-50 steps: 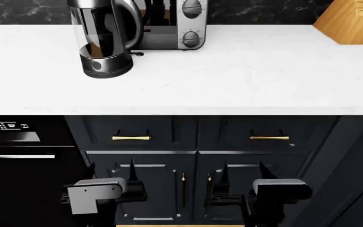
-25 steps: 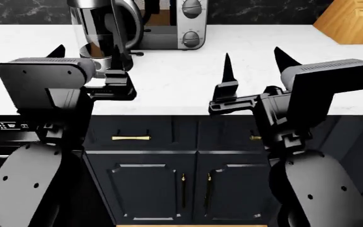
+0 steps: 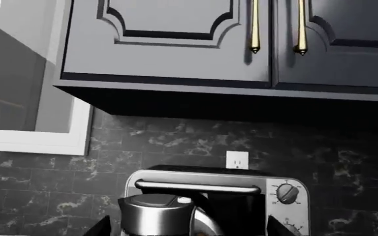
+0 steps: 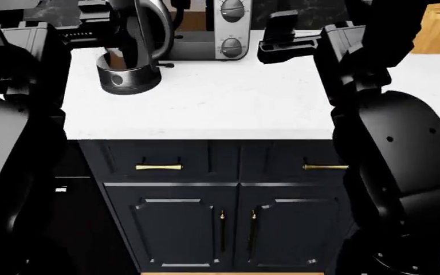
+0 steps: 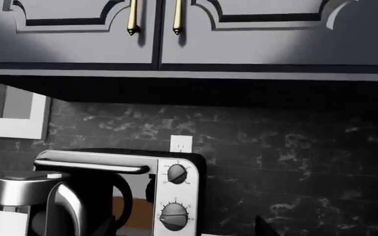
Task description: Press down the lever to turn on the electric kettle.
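Head view shows the white bench (image 4: pixel 228 103) across the middle, both arms raised at the frame's sides. At upper left stands the electric kettle (image 4: pixel 132 48), glass-bodied, so probably fragile and tippy under sideways force. Its lever (image 4: pixel 167 65), a small stiff stub beside the base, likely wants a straight downward fingertip push. Whether the left end effector (image 4: pixel 98 8) or right end effector (image 4: pixel 281 34) is spread, I cannot tell.

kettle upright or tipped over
Upright. In the head view the electric kettle stands on its round base on the white counter, handle vertical; the left wrist view shows its lid level on top.
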